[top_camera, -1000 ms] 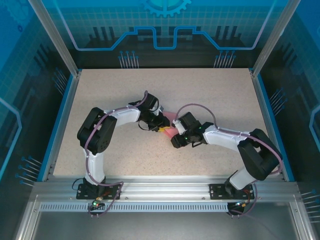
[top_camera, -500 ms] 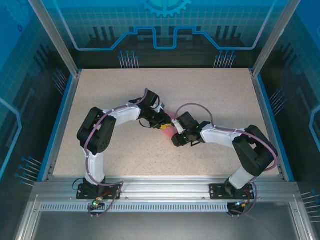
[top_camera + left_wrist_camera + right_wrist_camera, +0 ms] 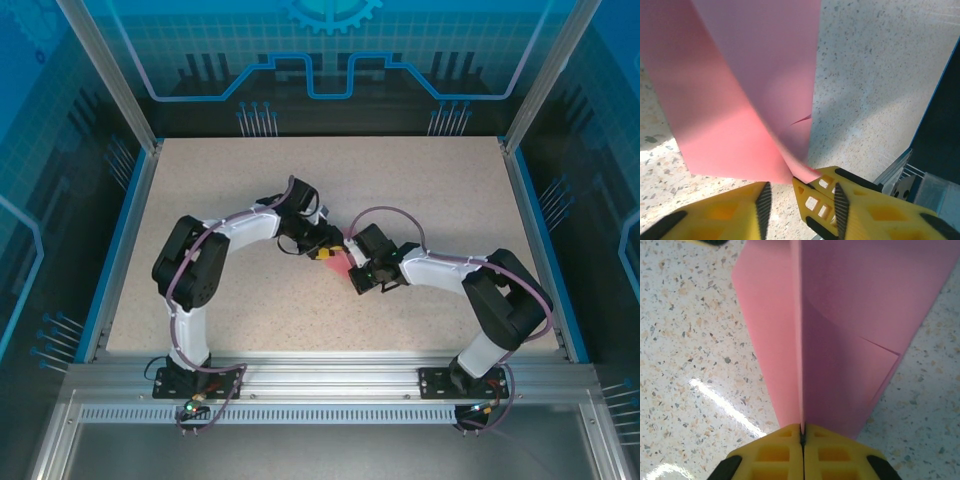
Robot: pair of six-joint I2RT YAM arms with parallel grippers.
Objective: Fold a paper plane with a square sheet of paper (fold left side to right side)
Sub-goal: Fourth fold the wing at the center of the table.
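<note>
Sam: Both arms have slid a bit closer together over the middle of the surface (image 3: 220, 190) since a moment ago.

Mia: Where is the pink paper (image 3: 850, 305)?

Sam: Right between the two arms, in the middle of the surface. It is partly folded and held up, not lying flat.

Mia: Who has it?

Sam: The right fingers (image 3: 775, 455) are shut tight on the crease (image 3: 801, 340), at the narrow end of the paper. The left fingers (image 3: 735, 212) stand apart with a gap between them. They are clear of the paper, so they are not pinching it.

Mia: Which way does it point?

Sam: Its long line runs along the crease, straight away from the right fingers, off toward the left arm. It is narrow at the right fingers and gets wider farther off. I cannot tell if the far end has a sharp nose.

Mia: How do we do this fold well?

Sam: I think the right fingers should hold the crease firmly so the paper cannot slip. The left fingers should take the loose side near its corner and bring it over until the edges meet. Go slow, because thin paper bends and tears easily. Then press along the crease.
</note>
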